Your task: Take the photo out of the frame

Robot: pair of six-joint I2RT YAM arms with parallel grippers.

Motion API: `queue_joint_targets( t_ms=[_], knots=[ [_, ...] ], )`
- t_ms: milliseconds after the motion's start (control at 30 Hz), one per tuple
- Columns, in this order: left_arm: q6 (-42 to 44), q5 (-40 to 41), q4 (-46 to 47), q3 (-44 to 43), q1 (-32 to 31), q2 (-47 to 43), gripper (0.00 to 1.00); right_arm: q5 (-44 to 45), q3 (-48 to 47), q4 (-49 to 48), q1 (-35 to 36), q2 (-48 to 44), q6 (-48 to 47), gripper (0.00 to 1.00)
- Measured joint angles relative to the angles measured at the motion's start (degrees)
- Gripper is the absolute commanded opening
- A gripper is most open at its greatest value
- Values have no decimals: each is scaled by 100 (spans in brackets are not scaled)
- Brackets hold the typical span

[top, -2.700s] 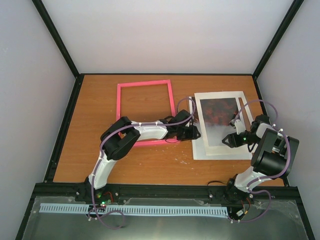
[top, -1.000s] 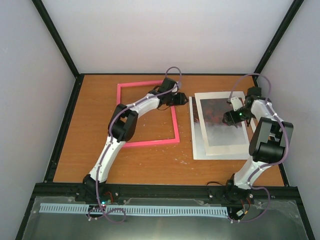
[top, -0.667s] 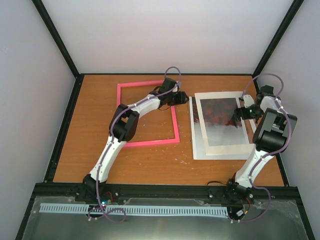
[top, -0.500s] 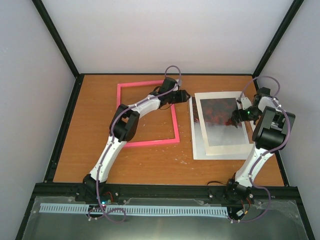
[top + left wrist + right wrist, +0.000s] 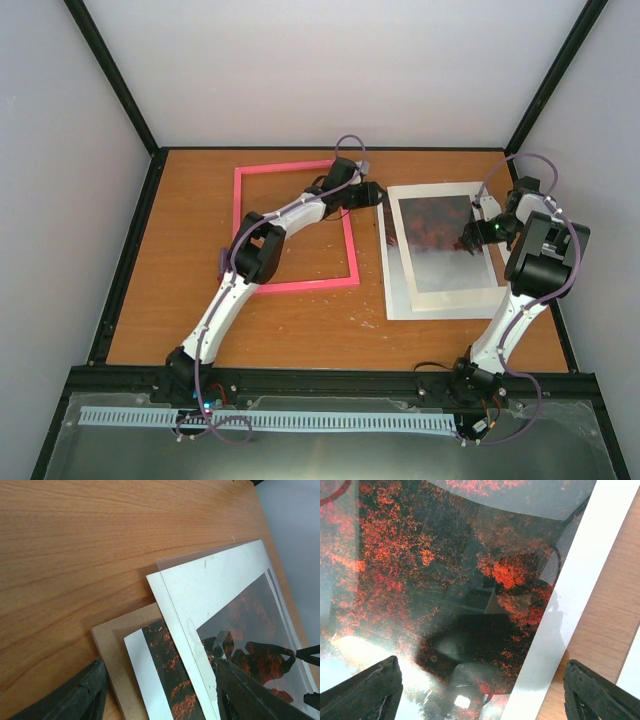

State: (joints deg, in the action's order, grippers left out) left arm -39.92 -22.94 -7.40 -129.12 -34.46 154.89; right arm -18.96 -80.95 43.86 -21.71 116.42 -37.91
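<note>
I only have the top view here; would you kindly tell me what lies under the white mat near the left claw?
Observer: In the left wrist view, a brown board lies at the bottom, its corner poking out past the mat.
Operator: Thank you. Where is the photo?
Observer: The photo lies on the board, one edge showing from under the mat.
Operator: Is anything on top of the mat?
Observer: A clear sheet covers it, slightly overhanging its far edge.
</note>
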Motion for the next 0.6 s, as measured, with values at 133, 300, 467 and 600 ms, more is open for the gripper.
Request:
queue_joint_targets(
  t_ms=[133, 300, 467, 600],
  knots=[
    [-57, -37, -46, -7, -4, 0, 55, -26, 4, -22, 7, 7, -31, 84],
    [-22, 328, 94, 468, -61, -282, 58, -101, 22, -83, 15, 11, -44, 84],
    [-22, 1119, -4, 1082, -258, -907, 58, -179, 66, -131, 33, 11, -116, 83],
    [-20, 1174, 46, 1222, -328, -1185, 58, -249, 118, -216, 44, 2, -199, 82]
  ],
)
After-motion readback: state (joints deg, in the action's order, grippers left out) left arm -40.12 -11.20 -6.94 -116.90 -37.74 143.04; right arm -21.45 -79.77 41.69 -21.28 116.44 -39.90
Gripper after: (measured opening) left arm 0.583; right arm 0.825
